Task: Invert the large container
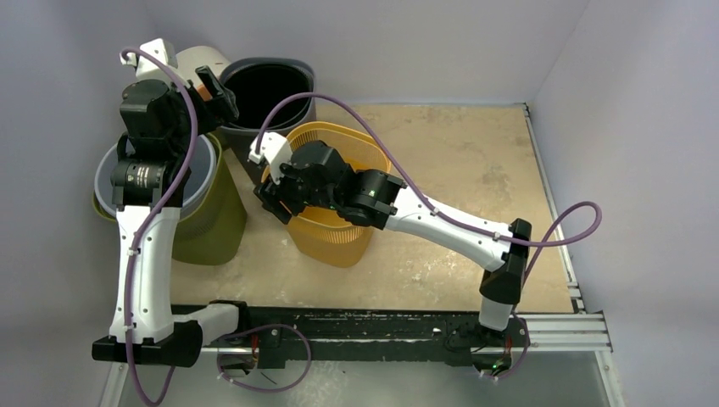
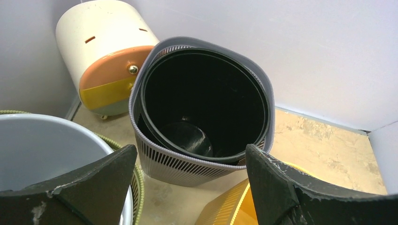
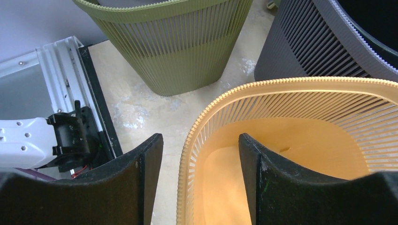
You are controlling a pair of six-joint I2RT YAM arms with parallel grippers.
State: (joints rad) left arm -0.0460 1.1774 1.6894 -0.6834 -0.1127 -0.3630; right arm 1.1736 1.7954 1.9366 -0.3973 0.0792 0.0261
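A large orange slatted container [image 1: 335, 237] stands upright, mouth up, in the middle of the table. My right gripper [image 1: 273, 202] is at its left rim. In the right wrist view the jaws straddle that rim [image 3: 281, 86]: one finger [image 3: 263, 187] is inside the container, the other [image 3: 136, 183] outside. A gap shows on both sides, so the right gripper [image 3: 200, 138] is open around the wall. My left gripper [image 1: 216, 93] hangs open and empty at the back left. In the left wrist view a corner of the orange container [image 2: 230, 206] shows below the left gripper [image 2: 191, 149].
A green slatted bin [image 1: 212, 220] with a grey liner stands at the left, under the left arm. A dark grey bin [image 1: 267, 85] with a black liner is behind the orange one, close to it. A white cylinder bin [image 1: 203, 59] lies in the back corner.
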